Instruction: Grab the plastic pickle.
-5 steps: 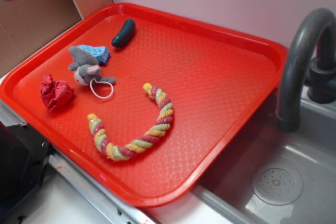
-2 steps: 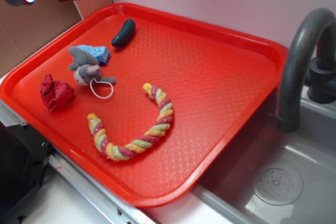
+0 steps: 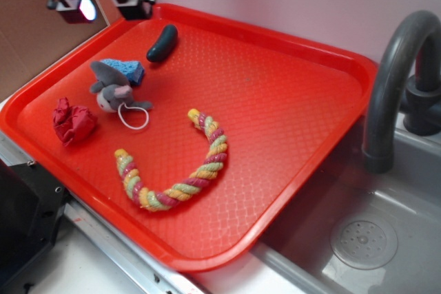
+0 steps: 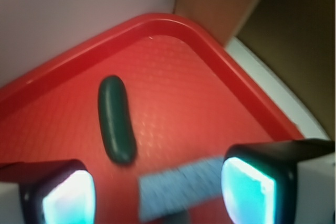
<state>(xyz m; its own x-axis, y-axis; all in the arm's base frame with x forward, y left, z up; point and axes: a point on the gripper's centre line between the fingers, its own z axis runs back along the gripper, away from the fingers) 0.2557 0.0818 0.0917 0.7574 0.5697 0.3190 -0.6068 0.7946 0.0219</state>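
Red tray (image 3: 296,53) held plastic pickle (image 3: 162,43), blue sponge piece (image 3: 125,70), grey plush mouse (image 3: 110,91), coloured rope (image 3: 186,173), possibly crumpled red cloth (image 3: 72,122), gripper (image 3: 107,5) seen with fingers spread, above corner.

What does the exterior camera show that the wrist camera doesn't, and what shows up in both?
Only the exterior view shows the crumpled red cloth, the coloured rope, the faucet and the sink.

Only the wrist view shows the gripper close up: its pads stand apart, with nothing between them.

Both show the plastic pickle, lying untouched on the red tray, the blue sponge piece and at least a bit of the grey plush mouse.
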